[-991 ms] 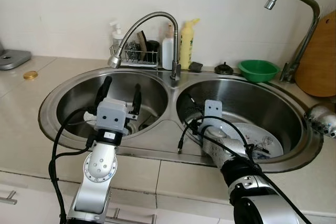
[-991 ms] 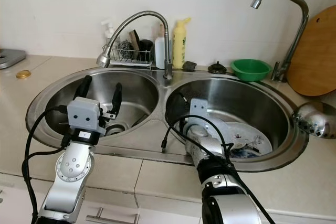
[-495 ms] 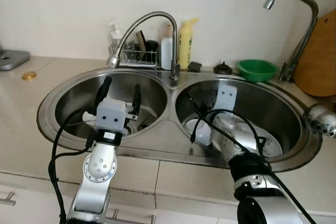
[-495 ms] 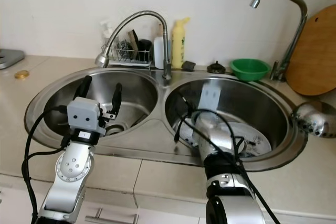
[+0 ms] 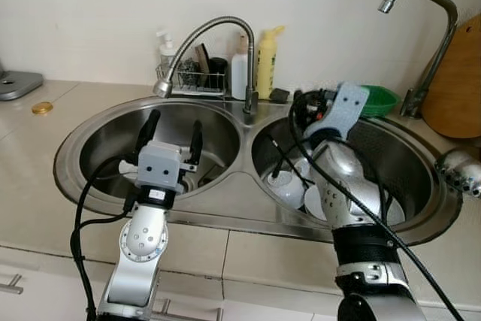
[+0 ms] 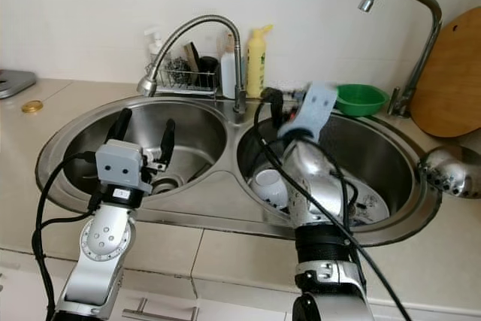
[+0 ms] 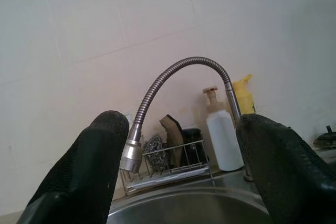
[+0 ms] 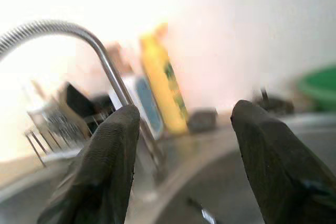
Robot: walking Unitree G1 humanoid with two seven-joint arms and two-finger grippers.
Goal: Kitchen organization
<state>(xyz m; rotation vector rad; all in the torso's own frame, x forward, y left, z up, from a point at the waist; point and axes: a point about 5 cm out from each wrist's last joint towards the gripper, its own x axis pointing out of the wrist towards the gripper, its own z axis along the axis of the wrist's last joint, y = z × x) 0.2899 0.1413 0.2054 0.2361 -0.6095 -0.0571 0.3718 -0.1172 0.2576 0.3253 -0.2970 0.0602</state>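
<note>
Right gripper, jaws apart and empty, hangs above the right basin; left gripper, jaws apart, idles. Next, probably the white cup at six o'clock below it.

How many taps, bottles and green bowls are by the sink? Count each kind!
Taps: 2, a bendy one and a tall one
Bottles: 3, pump, white, yellow
Green bowls: 1
Total: 6
</note>
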